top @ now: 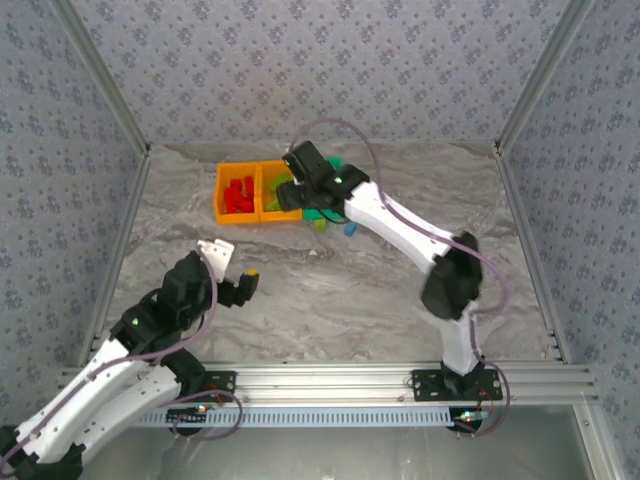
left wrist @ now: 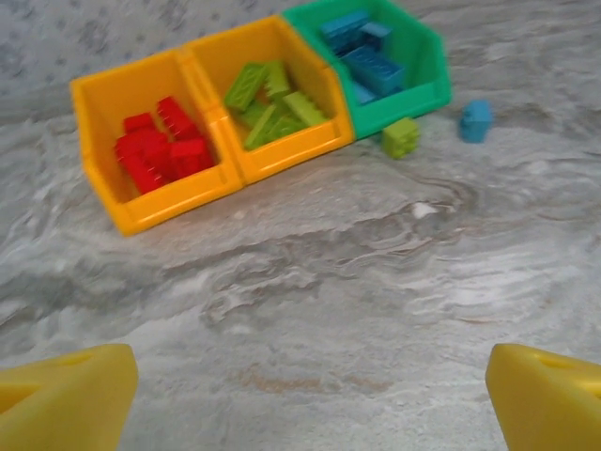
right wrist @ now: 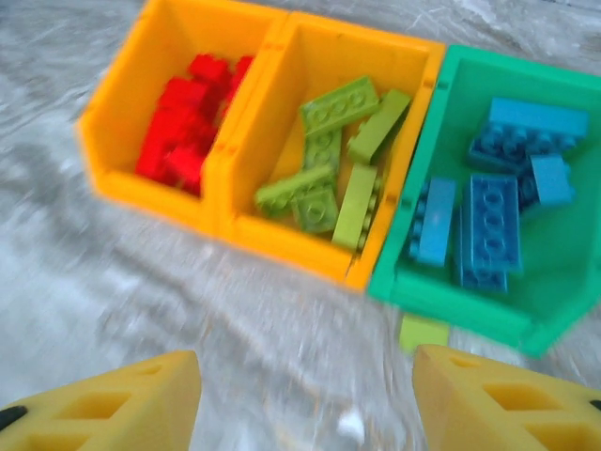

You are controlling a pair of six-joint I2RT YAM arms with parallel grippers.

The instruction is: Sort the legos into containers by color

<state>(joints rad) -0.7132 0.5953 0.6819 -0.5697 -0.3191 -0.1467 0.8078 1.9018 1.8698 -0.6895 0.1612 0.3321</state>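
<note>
Looking down from the top external camera, the right gripper hovers over the middle orange bin. Beside that bin sits the left orange bin, at the far side of the table. The left gripper hangs well apart from them.

From the left wrist, the left gripper's fingers stand wide apart with nothing between them. Ahead, red legos fill the left orange bin, lime legos the middle one, and blue legos the green bin. A loose lime brick and a loose blue brick lie on the table just beside the green bin.

From the right wrist, the right gripper's fingers are parted and empty above the table before the three bins.
</note>
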